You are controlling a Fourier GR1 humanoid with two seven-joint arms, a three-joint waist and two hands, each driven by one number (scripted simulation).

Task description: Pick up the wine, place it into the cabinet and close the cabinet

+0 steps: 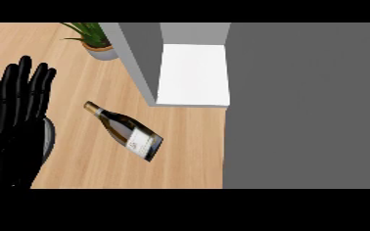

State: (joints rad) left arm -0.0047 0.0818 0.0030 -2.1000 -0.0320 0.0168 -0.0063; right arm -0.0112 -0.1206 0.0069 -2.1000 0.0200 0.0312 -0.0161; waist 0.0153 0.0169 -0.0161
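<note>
While the wine (127,131) lies on its side near the middle of the desk (188,142), neck pointing toward the far left corner, our left hand (23,107) rests wide at the left edge, fingers straight, holding nothing; our right hand is out of sight. The cabinet (194,73) stands open just beyond the bottle. We judge the round bottle could roll away when touched, or clip the cabinet's wall on entry.

Potted plant (95,40) on wooden counter (184,149)
</note>
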